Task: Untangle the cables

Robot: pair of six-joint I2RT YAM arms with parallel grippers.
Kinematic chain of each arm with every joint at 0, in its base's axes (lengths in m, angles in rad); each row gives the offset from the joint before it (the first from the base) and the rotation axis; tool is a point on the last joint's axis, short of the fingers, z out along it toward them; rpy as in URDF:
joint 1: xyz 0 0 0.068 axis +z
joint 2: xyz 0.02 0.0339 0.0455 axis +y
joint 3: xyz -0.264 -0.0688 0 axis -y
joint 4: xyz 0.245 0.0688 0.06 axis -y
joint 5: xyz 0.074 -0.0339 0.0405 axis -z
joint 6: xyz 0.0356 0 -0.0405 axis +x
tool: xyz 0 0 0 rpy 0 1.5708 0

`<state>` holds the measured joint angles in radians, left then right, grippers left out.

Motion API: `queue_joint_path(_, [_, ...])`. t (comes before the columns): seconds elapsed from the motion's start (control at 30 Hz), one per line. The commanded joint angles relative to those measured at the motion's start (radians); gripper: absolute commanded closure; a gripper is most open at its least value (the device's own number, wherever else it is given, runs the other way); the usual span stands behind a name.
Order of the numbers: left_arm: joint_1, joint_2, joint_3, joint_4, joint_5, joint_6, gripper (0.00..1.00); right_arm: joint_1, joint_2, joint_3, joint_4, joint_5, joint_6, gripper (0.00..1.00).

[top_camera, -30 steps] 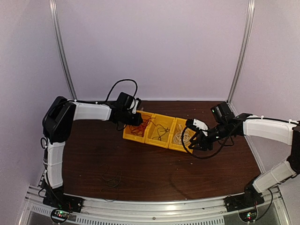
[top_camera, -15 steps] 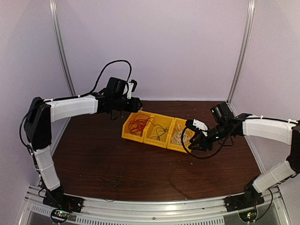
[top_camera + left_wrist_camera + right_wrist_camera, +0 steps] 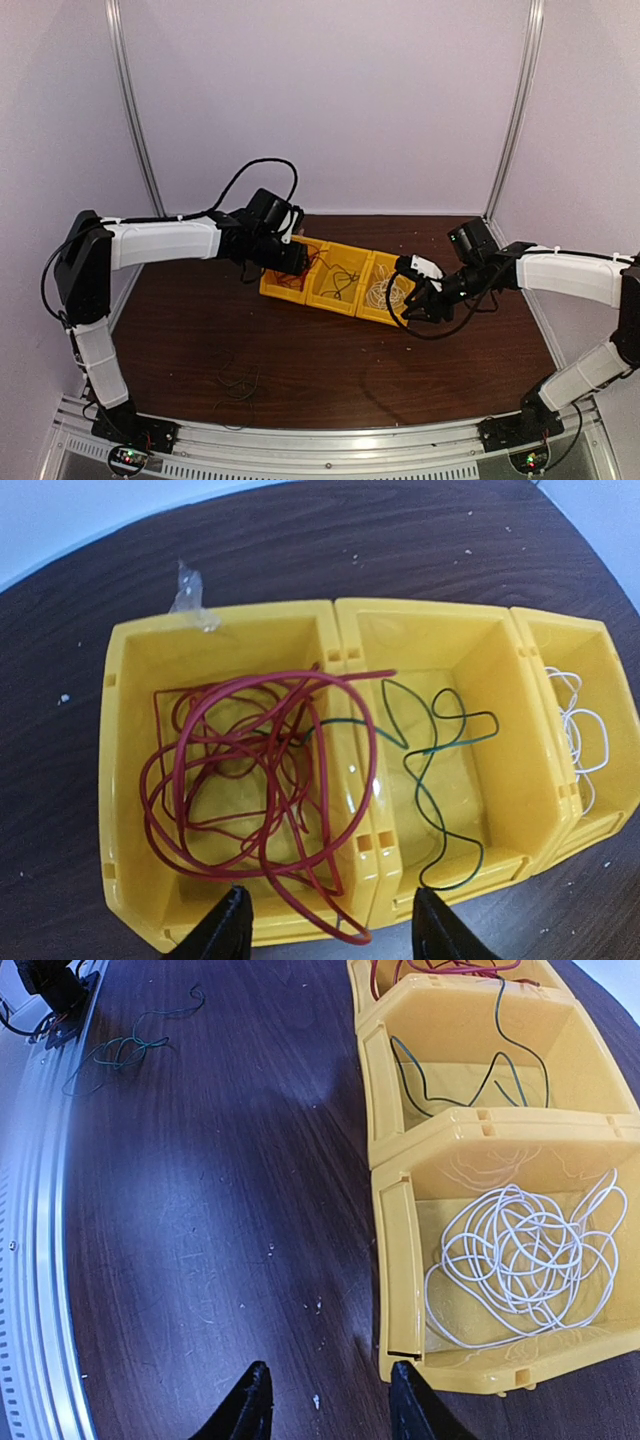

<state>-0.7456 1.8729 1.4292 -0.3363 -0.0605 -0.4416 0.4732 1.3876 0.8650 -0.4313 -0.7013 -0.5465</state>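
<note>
Three yellow bins (image 3: pixel 335 305) stand touching in a row near the middle of the dark wooden table (image 3: pixel 330 360). At the near left of the table, close to the metal rail (image 3: pixel 40 1260), a loose dark cable (image 3: pixel 235 380) lies in a thin scribble, well apart from the bins.

The left gripper (image 3: pixel 335 935) hovers over the front wall of the left bin (image 3: pixel 125 780). Its fingers (image 3: pixel 235 935) are spread wide and grip nothing. That bin holds the red cable (image 3: pixel 250 742) in a loose tangle of overlapping loops. One loop spills over the front wall and lies between the spread fingers without touching either. One straight red strand reaches across the shared wall to the rim of the middle bin (image 3: pixel 500 680). A scrap of clear tape (image 3: pixel 190 590) sticks up from the left bin's back corner.

In the middle bin lies the dark green cable (image 3: pixel 455 742), in a few loose bends that cross each other. One end seems to run over the shared wall in among the red loops.

The right bin (image 3: pixel 395 1260) holds the white cable (image 3: pixel 520 1260), a round coil of many turns resting on its floor. The right gripper (image 3: pixel 330 1405) hangs at that bin's front corner, partly over bare table. Its fingers (image 3: pixel 250 1405) are apart, with nothing between them.
</note>
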Motion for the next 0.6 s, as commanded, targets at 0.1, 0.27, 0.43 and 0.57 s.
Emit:
queue_joint_path(0.1, [0.014,0.064,-0.001,-0.016,0.0,-0.081,0.5,0.0,0.013,0.014,-0.01,0.0,-0.006,0.58])
queue_joint_path(0.27, [0.024,0.129,0.045,-0.007,0.03,-0.063,0.62,0.0,0.006,0.011,-0.012,0.004,-0.006,0.58])
queue_joint_path(0.43, [0.031,0.151,0.084,-0.025,-0.003,-0.05,0.96,0.001,0.001,0.008,-0.012,0.008,-0.007,0.58])
queue_joint_path(0.57, [0.039,0.146,0.106,-0.027,-0.046,-0.037,1.0,0.001,0.003,0.008,-0.012,0.009,-0.01,0.58])
